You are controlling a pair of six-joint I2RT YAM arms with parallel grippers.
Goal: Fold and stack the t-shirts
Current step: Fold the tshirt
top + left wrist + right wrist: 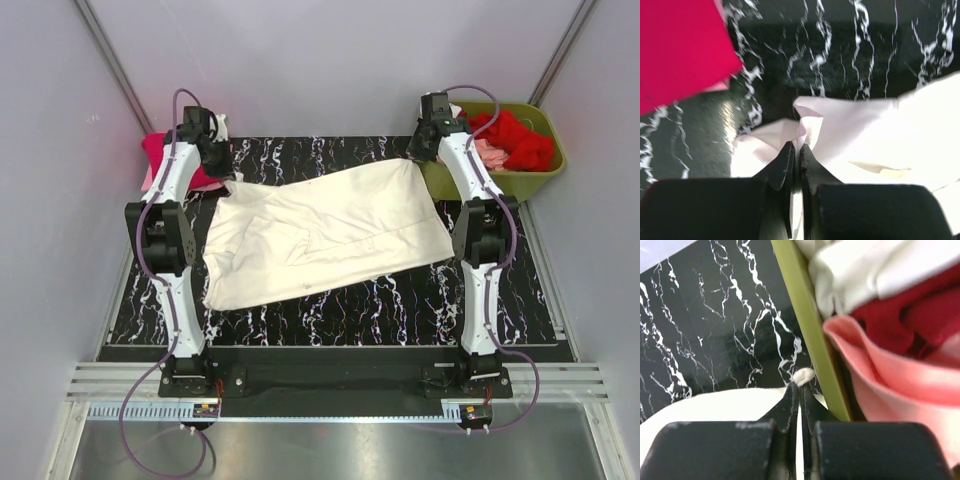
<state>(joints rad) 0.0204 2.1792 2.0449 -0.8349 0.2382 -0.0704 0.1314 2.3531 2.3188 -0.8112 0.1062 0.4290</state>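
Black fingers (pixel 782 170) up close at the bottom of the left wrist view: my left claw (pixel 796 150) is pressed together on a puckered fold of the cream shirt (pixel 865 130), with cloth bunching up just past the tips. Same story on the other wrist, where my right claw (pixel 800 390) nips a small knot of that shirt's edge, just beside the wall of the olive bin (pixel 805 315).

That wrist view gives me the closest look into the bin: a smooth pink shirt (pixel 890 385) against the rim, a red shirt (pixel 900 315) crumpled behind it, and a white shirt (pixel 880 270) piled at the top.

From above it all opens out. The cream one lies spread, wrinkled and slightly askew, across the middle of the worktop (pixel 400 300), its two far corners in my claws. A magenta shirt (pixel 155 150) sits at the far left, partly hidden by my left arm. The left wrist view shows its flat, sharp-edged corner apart from the cream cloth.

Worktop is glossy black with white marble veins. The bin is hard plastic at the far right, partly covered by my right arm.
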